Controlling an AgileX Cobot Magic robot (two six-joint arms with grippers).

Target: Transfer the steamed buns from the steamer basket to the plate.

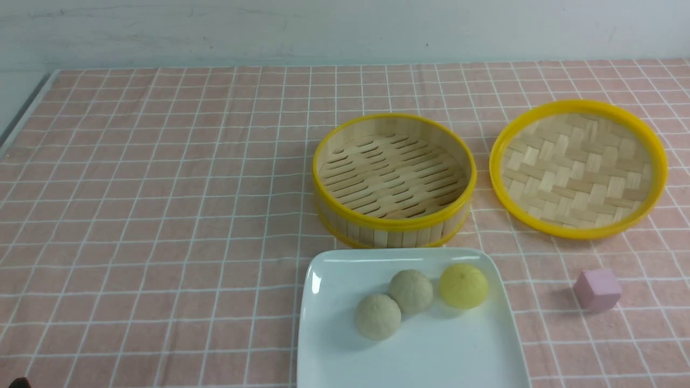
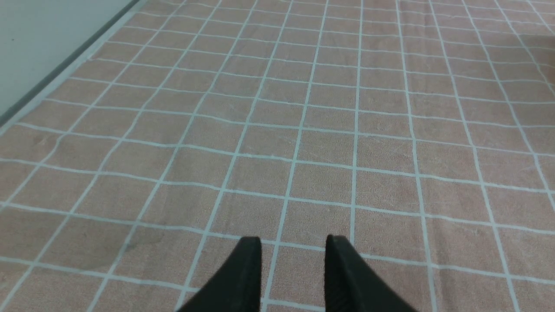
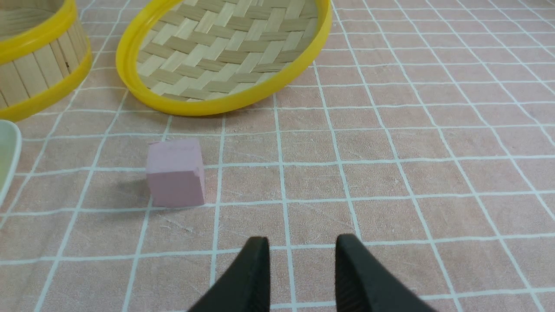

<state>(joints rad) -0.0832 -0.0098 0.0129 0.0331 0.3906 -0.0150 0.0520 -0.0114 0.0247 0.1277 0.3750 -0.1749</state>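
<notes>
Buns [image 1: 411, 291], all 3 round cream and yellow ones, sit on the glossy white square plate [image 1: 334, 345], round bamboo steamer basket [image 1: 345, 221] empty; left gripper [image 2: 293, 249] and right gripper [image 3: 302, 249] both parted, gripping nothing, right one nearer

1. Tablecloth [image 1: 161, 215]: pink w/ white grid lines, covers the whole tabletop, lies flat w/ slight wrinkles.
2. Wall [image 1: 345, 27]: plain white, right behind cloth's far edge.
3. Grey table edge strip [image 1: 24, 110]: along cloth's left side.
4. Light: even, soft shadows.
</notes>
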